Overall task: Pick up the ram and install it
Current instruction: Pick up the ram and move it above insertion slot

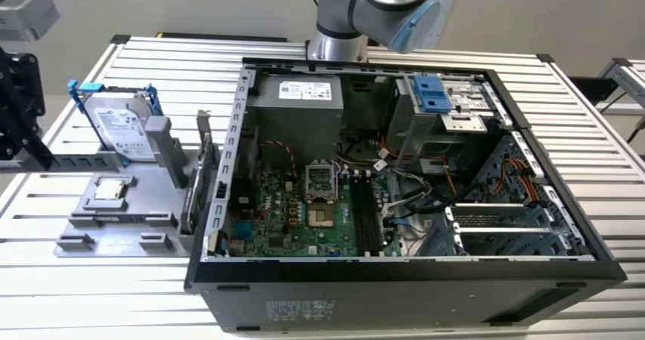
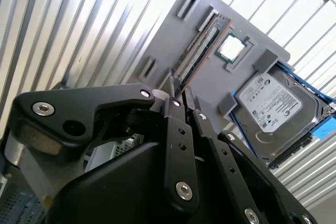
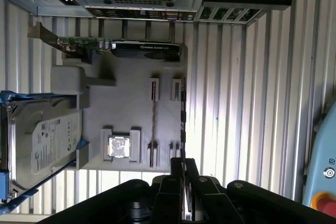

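Clearly, ram (image 2: 202, 45) held in gripper above grey holder (image 2: 170, 32); likely light, stiff, easily cracked; best held mid-length. Hand (image 2: 179, 88) near holder, closed on the ram.

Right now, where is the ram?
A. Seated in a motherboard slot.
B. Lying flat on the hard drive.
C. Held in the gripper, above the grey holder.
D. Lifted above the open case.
C: in the second wrist view the ram is held in the gripper, above the grey holder.
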Motion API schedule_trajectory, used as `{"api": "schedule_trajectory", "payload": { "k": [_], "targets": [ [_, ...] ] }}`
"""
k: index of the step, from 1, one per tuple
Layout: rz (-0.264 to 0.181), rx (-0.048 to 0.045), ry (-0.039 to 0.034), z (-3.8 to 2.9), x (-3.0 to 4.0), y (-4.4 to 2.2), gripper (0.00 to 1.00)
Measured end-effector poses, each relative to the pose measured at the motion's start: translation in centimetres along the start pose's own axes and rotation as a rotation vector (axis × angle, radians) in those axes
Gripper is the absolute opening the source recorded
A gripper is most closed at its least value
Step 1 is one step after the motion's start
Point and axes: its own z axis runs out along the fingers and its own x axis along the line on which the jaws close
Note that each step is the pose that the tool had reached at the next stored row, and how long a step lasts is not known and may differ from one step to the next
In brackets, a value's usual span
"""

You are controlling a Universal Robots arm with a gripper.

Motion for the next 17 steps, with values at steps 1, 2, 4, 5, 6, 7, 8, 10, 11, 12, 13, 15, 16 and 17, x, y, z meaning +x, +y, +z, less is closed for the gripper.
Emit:
{"api": "schedule_trajectory", "payload": {
  "k": [1,2,4,5,6,7,8,10,11,12,13,15,16,17],
  "targets": [
    [0.000,0.0000,0.0000,-0.13,0.00,0.00,0.00],
    [0.000,0.0001,0.0000,-0.24,0.00,0.00,0.00],
    [0.000,0.0001,-0.0001,-0.48,0.00,0.00,0.00],
    [0.000,0.0000,0.0000,-0.58,0.00,0.00,0.00],
    [0.000,-0.0001,0.0000,-0.69,-0.01,0.00,0.00],
    [0.000,0.0000,0.0000,-0.80,-0.01,0.01,0.00],
    [0.000,-0.0001,0.0000,-0.91,-0.01,0.01,0.00],
    [0.000,-0.0001,0.0000,-1.12,-0.01,0.01,0.00],
    [0.000,0.0000,0.0000,-1.24,-0.01,0.01,0.00],
    [0.000,-0.0001,0.0000,-1.34,-0.01,0.01,0.00],
    [0.000,-0.0002,0.0001,-1.43,-0.01,0.01,0.00],
    [0.000,-0.0004,-0.0006,-1.50,-0.01,0.01,0.00],
    [0.000,-0.0003,-0.0006,-1.50,-0.01,0.01,0.00],
    [0.000,-0.0003,-0.0007,-1.50,-0.01,0.01,0.00]
  ]
}}
